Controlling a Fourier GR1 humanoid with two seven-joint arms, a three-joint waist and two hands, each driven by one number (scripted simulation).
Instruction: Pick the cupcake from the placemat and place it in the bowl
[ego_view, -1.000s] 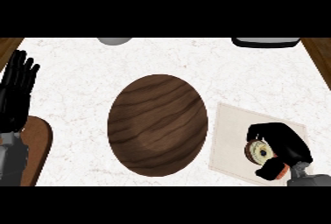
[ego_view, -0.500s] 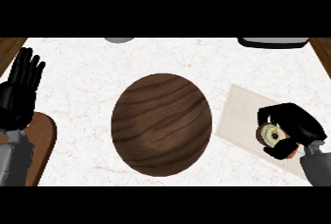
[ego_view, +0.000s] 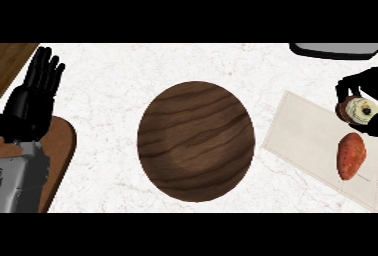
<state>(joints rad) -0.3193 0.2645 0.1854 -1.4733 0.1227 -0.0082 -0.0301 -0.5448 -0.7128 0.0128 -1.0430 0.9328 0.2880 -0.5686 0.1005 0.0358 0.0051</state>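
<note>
The right hand (ego_view: 363, 81) comes in at the right edge of the frame, in its upper part. Its black fingers and thumb are curled over and round the cupcake (ego_view: 362, 109), so the hand has hold of it. This looks like the grasp needed to carry it off. The cupcake sits at the far right of the frame, over the upper right part of the pale placement mat, the placemat (ego_view: 303, 135). Whether it is clear of the mat or touching it cannot be told from this steep view.

The cupcake shows a round, cream-coloured top with a few dark specks and a brown rim along its left side. The hand hides its upper edge.

Below it on the same placemat lies an orange sweet potato (ego_view: 351, 156), apart from the cupcake and untouched.

The wooden bowl (ego_view: 196, 141), dark and grained, fills the middle of the frame, left of the placemat and well apart from the cupcake. By my judgement, the carry must run toward the far edge.

The left hand (ego_view: 33, 95) rests open, fingers up, at the upper left. Beside it lies a brown wooden board (ego_view: 65, 145).
</note>
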